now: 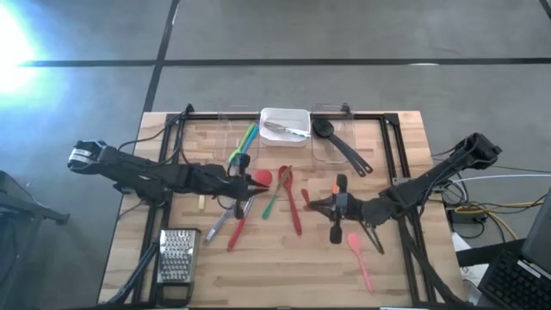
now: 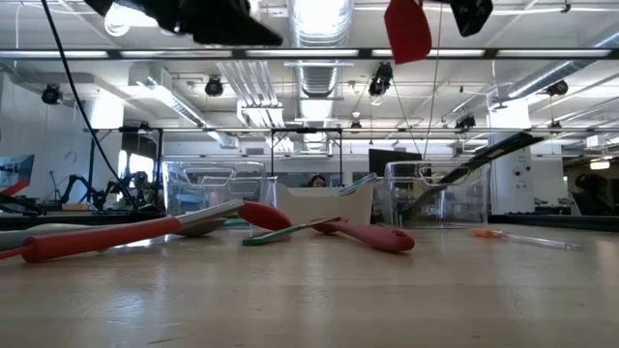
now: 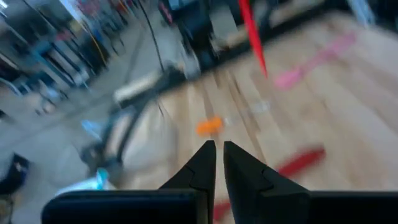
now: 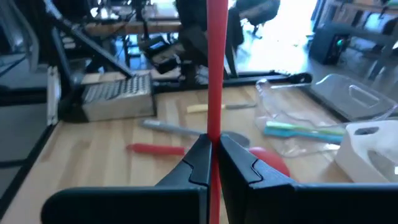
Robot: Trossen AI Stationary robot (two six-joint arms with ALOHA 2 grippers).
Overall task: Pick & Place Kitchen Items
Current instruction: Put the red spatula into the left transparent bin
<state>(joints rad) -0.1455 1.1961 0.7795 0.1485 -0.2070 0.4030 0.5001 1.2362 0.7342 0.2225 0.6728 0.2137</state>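
My right gripper, over the table's middle right, is shut on a red spatula. Its red blade shows high above the table in the low view. My left gripper is shut and empty over the table's middle left, beside a red spoon. A red utensil and a green one lie flat on the table between the two grippers. A pink spatula lies flat at the near right. My right gripper pinches the red spatula's slim handle between its two fingers. The fingers come from the table's right side and lie across the handle. The spatula is lifted clear of the table and stands roughly upright, its handle running straight up past the fingertips.
A white bin with metal cutlery stands at the far middle, with clear containers on either side. One holds blue and green utensils, the other a black slotted spoon. A metal grater lies near left. More utensils lie beside it.
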